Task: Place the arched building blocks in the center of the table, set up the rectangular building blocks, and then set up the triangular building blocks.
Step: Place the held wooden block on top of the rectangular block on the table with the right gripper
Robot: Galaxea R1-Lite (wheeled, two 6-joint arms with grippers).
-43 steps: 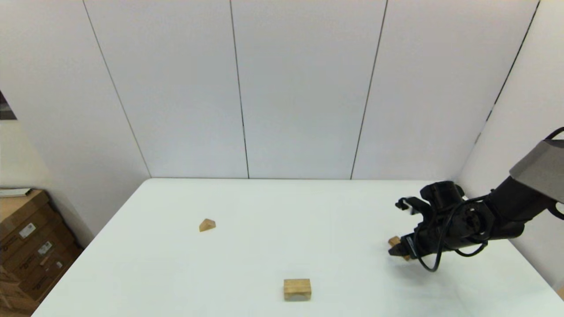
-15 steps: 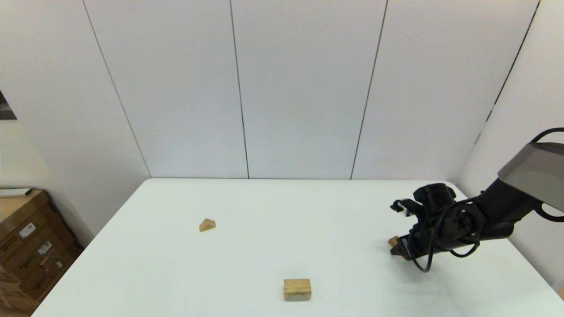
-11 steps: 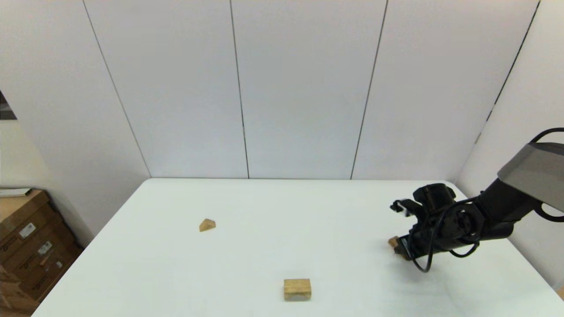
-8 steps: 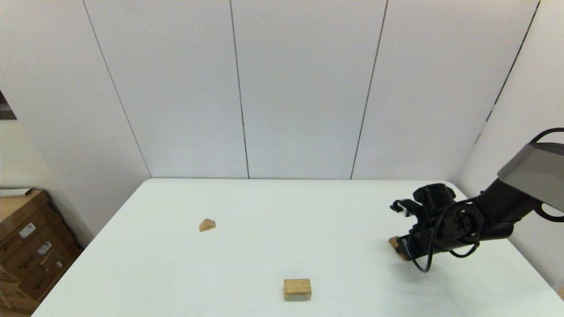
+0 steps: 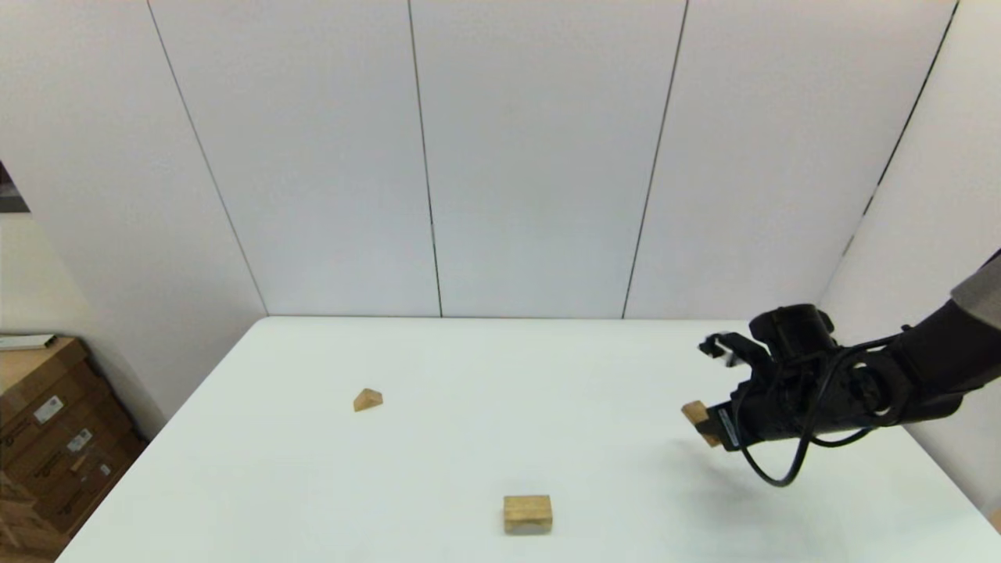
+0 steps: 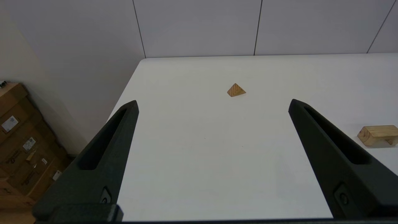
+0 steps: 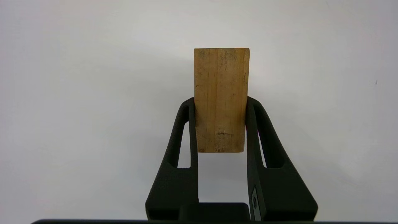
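Observation:
My right gripper is shut on the rectangular slab, holding it by its long sides a little above the table at the right. The slab's free end sticks out past the fingertips. The arched block stands near the front middle edge, notch downward. The triangular wedge lies at the left middle. My left gripper is open, hanging well back from the wedge, and does not show in the head view.
Stacked cardboard boxes stand on the floor left of the table. A white panelled wall runs along the table's far edge and right side.
My right gripper has closed on the slab and lifted it off the table, rising slightly. The arched block and the wedge have not moved.

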